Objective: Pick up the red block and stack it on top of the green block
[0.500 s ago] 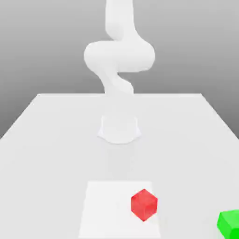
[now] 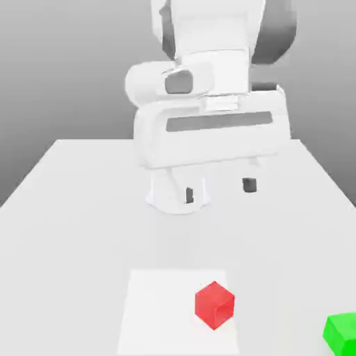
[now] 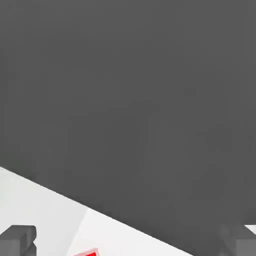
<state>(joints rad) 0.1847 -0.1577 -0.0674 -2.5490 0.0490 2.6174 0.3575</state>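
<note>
red block [image 2: 215, 304] lies on table, well below the spread jaws.

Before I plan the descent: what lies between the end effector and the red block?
Nothing: in the exterior view, only bare table separates the open end effector from the red block.

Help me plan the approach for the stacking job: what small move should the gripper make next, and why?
Probably bring the gripper forward and down toward the red block. Its fingers are open and hang well above the table, farther back than the block, which sits untouched with the green block off to the exterior view's right.
</note>
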